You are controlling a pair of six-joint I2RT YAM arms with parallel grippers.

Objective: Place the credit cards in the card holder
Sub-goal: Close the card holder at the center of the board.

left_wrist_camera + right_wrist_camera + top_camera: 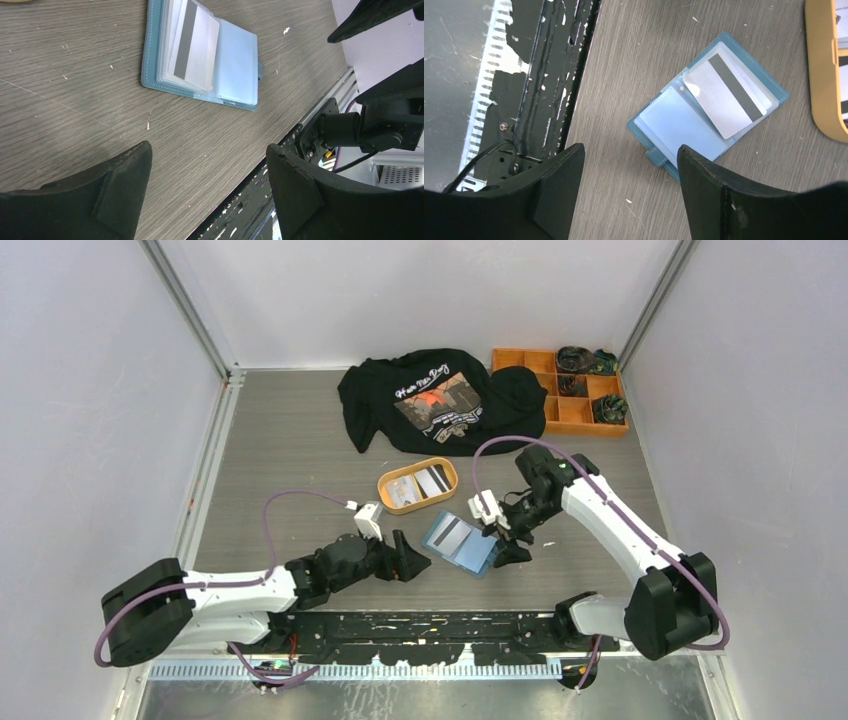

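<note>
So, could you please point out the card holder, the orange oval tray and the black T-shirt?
card holder (pixel 674 127), right wrist view, empty clear pocket
orange oval tray (pixel 818 75), right wrist view, rim
black T-shirt (pixel 372 402), top external view, plain left side

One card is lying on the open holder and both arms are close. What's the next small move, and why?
Probably lower the right gripper onto the striped white card and nudge it square: it lies askew on the open card holder, perhaps not fully pocketed, and those jaws stand open, empty.
</note>
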